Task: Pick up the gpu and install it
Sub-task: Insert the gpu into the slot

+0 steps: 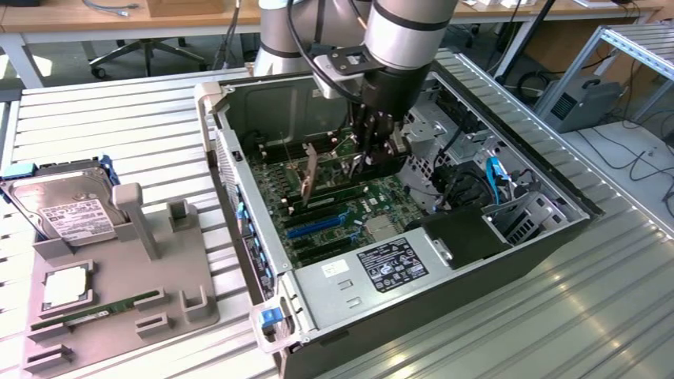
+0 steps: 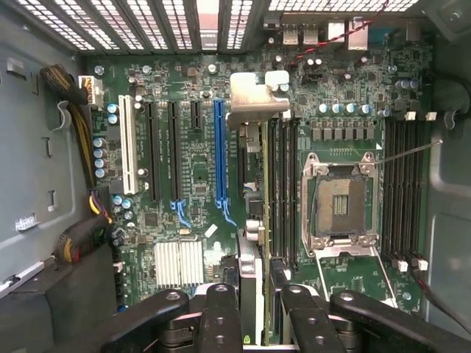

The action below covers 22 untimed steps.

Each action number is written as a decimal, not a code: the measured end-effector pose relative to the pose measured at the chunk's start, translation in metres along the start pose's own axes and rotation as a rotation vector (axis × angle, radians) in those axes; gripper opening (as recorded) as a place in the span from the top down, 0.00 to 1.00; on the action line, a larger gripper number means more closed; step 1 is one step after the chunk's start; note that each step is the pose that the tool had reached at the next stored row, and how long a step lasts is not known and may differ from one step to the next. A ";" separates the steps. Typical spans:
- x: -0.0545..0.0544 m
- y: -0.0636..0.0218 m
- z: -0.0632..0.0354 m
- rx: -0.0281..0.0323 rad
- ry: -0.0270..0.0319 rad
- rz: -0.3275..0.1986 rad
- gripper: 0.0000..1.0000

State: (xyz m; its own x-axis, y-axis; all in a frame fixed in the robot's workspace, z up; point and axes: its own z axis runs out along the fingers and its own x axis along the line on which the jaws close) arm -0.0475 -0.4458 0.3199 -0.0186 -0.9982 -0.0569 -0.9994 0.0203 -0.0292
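The gpu (image 1: 312, 175) stands on edge inside the open computer case (image 1: 226, 142), just above the motherboard (image 1: 348, 213). My gripper (image 1: 374, 154) reaches down into the case and is shut on the card's upper edge. In the wrist view the gpu (image 2: 254, 220) is seen edge-on between my fingers (image 2: 221, 316). Its silver end bracket (image 2: 254, 99) points at the case's rear slots. The card hangs beside the long blue slot (image 2: 218, 158), between it and the black memory slots (image 2: 283, 184).
A hard drive (image 1: 63, 209), a CPU (image 1: 65, 286) and a RAM stick (image 1: 95, 309) rest on the grey fixture (image 1: 158, 316) at the exterior view's left. Case walls, the power supply (image 1: 384, 264), cables (image 1: 495, 178) and the CPU socket (image 2: 338, 202) crowd the gripper.
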 end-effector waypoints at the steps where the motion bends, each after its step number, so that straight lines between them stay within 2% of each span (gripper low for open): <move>1: 0.000 0.0010 0.0000 0.0000 0.0000 0.000 0.73; 9: 0.002 0.0075 0.0009 0.0000 0.0010 0.000 0.73; 10: 0.002 0.0081 0.0013 0.0003 0.0040 0.000 0.73; 11: 0.002 0.0086 0.0017 0.0006 0.0122 0.000 0.73; 12: 0.002 0.0087 0.0019 0.0008 0.0175 -0.001 0.73; 13: 0.002 0.0089 0.0021 0.0009 0.0203 -0.001 0.73; 16: 0.002 0.0100 0.0022 0.0008 0.0235 -0.001 0.73; 22: 0.002 0.0140 0.0028 0.0010 0.0236 -0.001 0.73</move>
State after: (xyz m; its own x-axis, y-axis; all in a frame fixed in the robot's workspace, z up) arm -0.0615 -0.4473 0.3166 -0.0186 -0.9993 -0.0333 -0.9993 0.0196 -0.0302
